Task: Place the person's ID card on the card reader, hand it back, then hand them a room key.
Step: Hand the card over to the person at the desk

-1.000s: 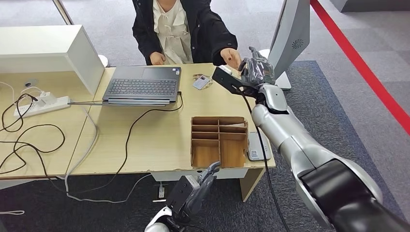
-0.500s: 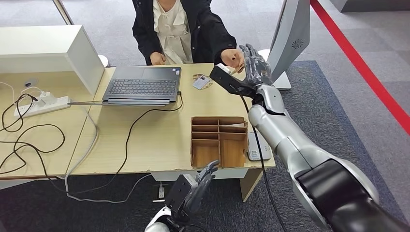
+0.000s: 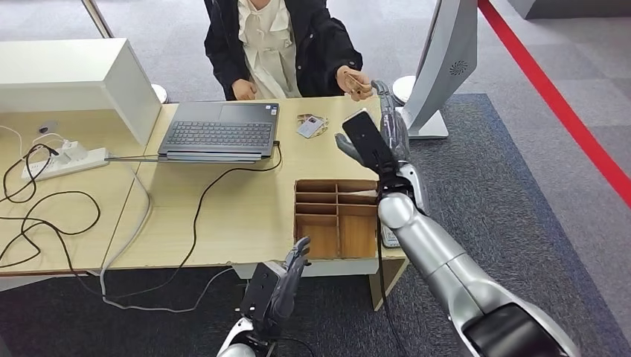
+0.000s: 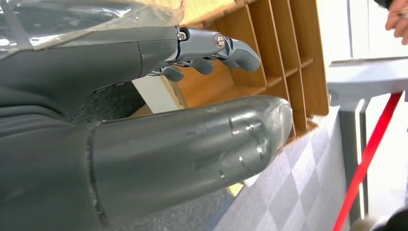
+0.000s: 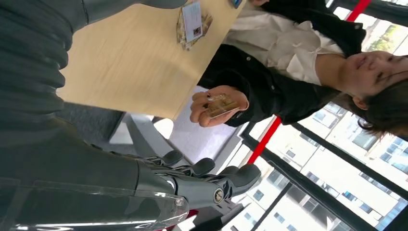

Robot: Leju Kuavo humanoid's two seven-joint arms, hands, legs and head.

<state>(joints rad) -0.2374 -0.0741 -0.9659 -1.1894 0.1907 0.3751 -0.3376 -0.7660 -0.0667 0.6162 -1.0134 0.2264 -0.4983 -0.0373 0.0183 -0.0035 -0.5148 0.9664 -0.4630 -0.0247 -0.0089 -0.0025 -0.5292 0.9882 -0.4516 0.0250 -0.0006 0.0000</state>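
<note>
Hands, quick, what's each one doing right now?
Left hand: open, holding nothing.
Right hand: open, holding nothing; the person has the card.

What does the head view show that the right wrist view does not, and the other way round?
Head view only: the laptop, the wooden compartment box, the power strip with its cables, and the left robot hand below the desk edge.

Right wrist view only: windows and buildings behind the person.

Both: the person's hand holding a card, the cards lying on the desk, the wooden desk, and the open right robot hand.
</note>
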